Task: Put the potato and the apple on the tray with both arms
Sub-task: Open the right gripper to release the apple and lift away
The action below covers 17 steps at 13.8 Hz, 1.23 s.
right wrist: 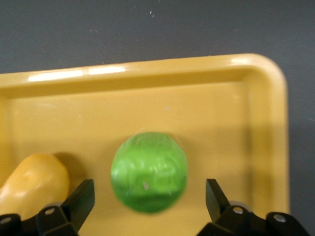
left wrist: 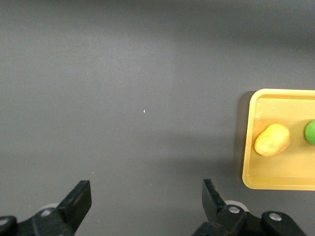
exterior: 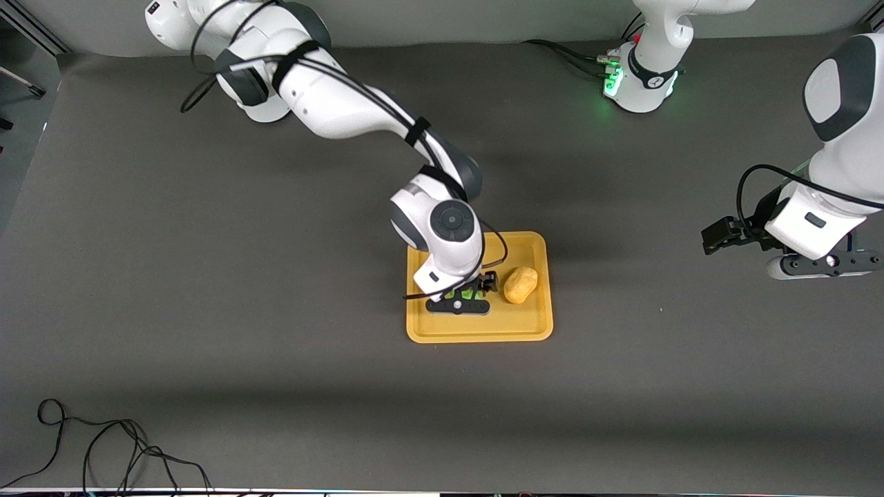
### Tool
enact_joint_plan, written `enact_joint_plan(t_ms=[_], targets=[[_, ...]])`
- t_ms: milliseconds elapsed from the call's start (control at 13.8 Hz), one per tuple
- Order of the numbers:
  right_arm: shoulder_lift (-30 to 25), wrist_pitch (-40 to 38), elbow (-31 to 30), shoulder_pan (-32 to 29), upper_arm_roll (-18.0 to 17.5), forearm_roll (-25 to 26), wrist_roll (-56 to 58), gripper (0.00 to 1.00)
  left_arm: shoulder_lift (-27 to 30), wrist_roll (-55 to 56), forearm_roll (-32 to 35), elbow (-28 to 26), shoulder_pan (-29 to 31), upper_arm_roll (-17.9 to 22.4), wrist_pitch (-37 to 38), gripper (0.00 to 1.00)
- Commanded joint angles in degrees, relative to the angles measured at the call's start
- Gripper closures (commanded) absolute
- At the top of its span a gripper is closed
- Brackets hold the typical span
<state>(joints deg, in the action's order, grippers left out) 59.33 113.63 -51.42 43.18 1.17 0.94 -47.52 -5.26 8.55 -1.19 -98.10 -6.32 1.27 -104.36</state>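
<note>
The yellow-orange tray [exterior: 483, 335] lies mid-table. The potato [exterior: 520, 284] rests on it toward the left arm's end. The green apple [exterior: 459, 295] sits on the tray beside it, mostly hidden under the right hand. My right gripper [exterior: 461, 298] is low over the apple. In the right wrist view my right gripper [right wrist: 149, 199] is open, its fingers [right wrist: 81, 199] apart on either side of the apple [right wrist: 149, 171] without touching it, with the potato [right wrist: 32, 184] beside it. My left gripper [exterior: 818, 262] is open and empty, waiting over bare table at the left arm's end.
The left wrist view shows the left gripper [left wrist: 146, 199] over grey table, with the tray [left wrist: 256, 142], potato [left wrist: 271, 140] and apple [left wrist: 310, 132] at the view's edge. A loose black cable [exterior: 103, 449] lies near the front camera at the right arm's end.
</note>
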Motion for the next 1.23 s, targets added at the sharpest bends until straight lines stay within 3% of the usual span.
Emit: enact_joint_plan(t_ms=[0,217,362,651,868,1013,1158], targets=[[-10.8,-11.0,-1.8,-0.2,0.4,0.4,-1.2,0.0,-0.4,-0.9,-0.6,1.2,-0.1,0.2,0.0,0.0],[-20.5,-22.2,-2.4,-5.2,0.3,0.6,-0.1,0.0,-0.4,-0.9,-0.7,1.2,0.3,0.2,-0.1,0.0],[-26.5,-29.8,-4.6,-8.2,1.5,0.7,7.6,0.0,-0.4,-0.9,-0.7,1.2,0.3,0.2,-0.1,0.0],[-44.4,-29.0,-24.4,-10.8,10.2,0.5,23.1,0.0,-0.4,-0.9,-0.7,1.2,0.3,0.2,-0.1,0.0],[-52.2,-26.6,-33.5,-11.7,19.1,-0.1,35.5,0.0,-0.7,-0.9,-0.7,2.0,0.3,0.2,-0.1,0.0],[-54.7,-25.7,-36.4,-19.4,17.6,-0.1,40.0,0.0,-0.7,-0.9,-0.7,2.2,0.4,0.2,-0.1,0.0],[-56.1,-25.7,-37.6,-29.9,10.9,-0.1,44.3,0.0,-0.7,-0.9,-0.7,2.5,0.5,0.3,-0.1,0.0]])
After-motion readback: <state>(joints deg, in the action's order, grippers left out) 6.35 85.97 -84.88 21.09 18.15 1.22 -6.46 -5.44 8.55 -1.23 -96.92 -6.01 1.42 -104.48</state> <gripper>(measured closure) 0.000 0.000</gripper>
